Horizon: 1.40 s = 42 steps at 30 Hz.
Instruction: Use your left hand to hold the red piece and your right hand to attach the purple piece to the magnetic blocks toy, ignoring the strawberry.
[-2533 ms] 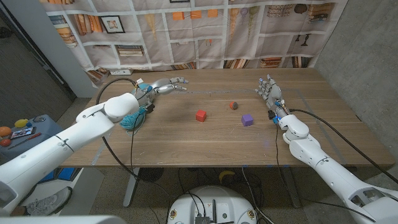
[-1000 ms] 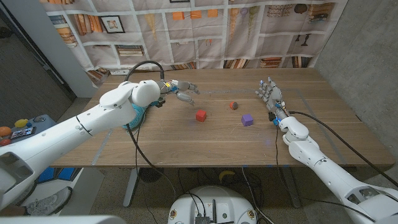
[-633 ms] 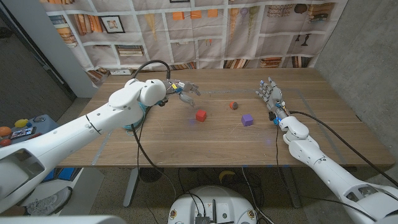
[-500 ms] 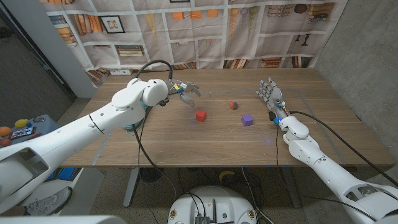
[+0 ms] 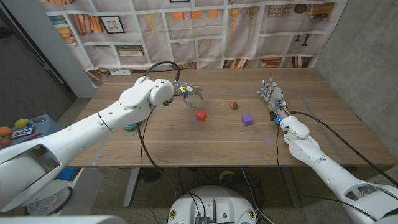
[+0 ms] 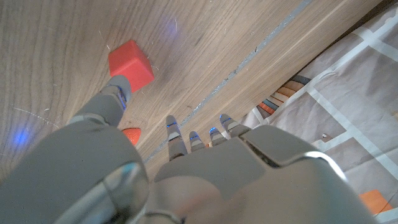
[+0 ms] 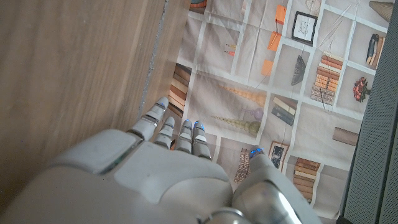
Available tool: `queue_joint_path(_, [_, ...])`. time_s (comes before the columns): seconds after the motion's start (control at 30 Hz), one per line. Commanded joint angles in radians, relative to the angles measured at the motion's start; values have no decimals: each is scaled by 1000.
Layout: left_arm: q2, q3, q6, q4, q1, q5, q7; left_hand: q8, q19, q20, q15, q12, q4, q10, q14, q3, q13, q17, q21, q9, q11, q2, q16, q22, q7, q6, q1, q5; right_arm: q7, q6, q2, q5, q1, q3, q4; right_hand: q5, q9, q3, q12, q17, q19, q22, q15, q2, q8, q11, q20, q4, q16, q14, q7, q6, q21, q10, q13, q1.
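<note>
A red cube point(image 5: 201, 115) sits near the middle of the wooden table point(image 5: 186, 140); it also appears in the left wrist view point(image 6: 131, 65). A purple cube point(image 5: 247, 119) lies to its right. Between and behind them is a small strawberry point(image 5: 233, 105), seen as a red sliver in the left wrist view point(image 6: 130, 134). My left hand point(image 5: 189, 93) hovers behind and left of the red cube, fingers apart, holding nothing. My right hand point(image 5: 270, 94) is held level above the table's right, right of the purple cube, fingers spread and empty.
A teal object point(image 5: 129, 121) sits at the table's left edge, partly behind my left arm. A printed bookshelf backdrop point(image 5: 205, 31) hangs behind the table. A grey wall point(image 5: 373, 62) runs along the right side.
My left arm has moved a little to the right, bringing the hand lower behind the red cube. The right hand has stayed put.
</note>
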Motion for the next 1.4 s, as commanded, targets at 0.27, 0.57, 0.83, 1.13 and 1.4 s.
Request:
queue_joint_path(0.27, [-41, 16, -38, 26, 13, 93, -58, -5, -42, 11, 20, 0, 4, -27, -56, -9, 1, 2, 1, 4, 15, -7, 1, 3, 10, -28, 27, -4, -14, -9, -6, -8, -4, 0, -5, 3, 3, 8, 9, -2, 5, 2, 4, 8, 6, 0, 0, 0, 5, 2, -3, 10, 5, 11, -1, -3])
queue_joint_path(0.57, [-41, 12, -37, 20, 44, 142, -46, -9, -57, 18, 28, 2, 5, -38, -63, -17, 2, 2, 3, 4, 28, -12, 3, 3, 16, -58, 35, -5, -11, -1, 0, -6, -5, 0, 4, 3, 3, 9, 9, -5, 5, 2, 5, 8, 6, -1, 1, 0, 5, 1, -2, 10, 6, 11, -1, -3])
queue_joint_path(0.83, [-66, 19, -22, 37, 59, 183, -42, -9, -61, 25, 29, 3, 6, -42, -64, -20, 2, 2, 5, 4, 28, -13, 5, 3, 23, -68, 38, -5, -18, -8, -4, -7, -11, 0, -5, 2, 3, 10, 9, -7, 6, 2, 5, 9, 6, -1, -1, 0, 6, 2, -1, 11, 6, 12, -1, -4])
queue_joint_path(1.13, [-94, 29, -23, 68, 75, 198, -1, 3, -56, 34, 31, 8, 7, -38, -53, -25, 2, 2, 11, 4, 26, -12, 10, 3, 23, -49, 46, -3, -15, -6, -5, -6, -14, 1, -6, 2, 3, 10, 9, -9, 6, 2, 4, 10, 6, -2, 0, 0, 7, 2, -1, 11, 6, 13, -1, -5])
queue_joint_path(1.4, [-105, 41, -15, 86, 89, 231, 52, 22, -35, 39, 18, 17, 8, -14, -21, -31, 1, 2, 19, 4, 15, -8, 19, 3, 22, -8, 61, 0, -9, -4, -5, -4, -11, 2, 0, 2, 3, 10, 9, -11, 7, 2, 3, 10, 6, -1, 0, 0, 7, 2, -2, 12, 6, 13, -1, -6])
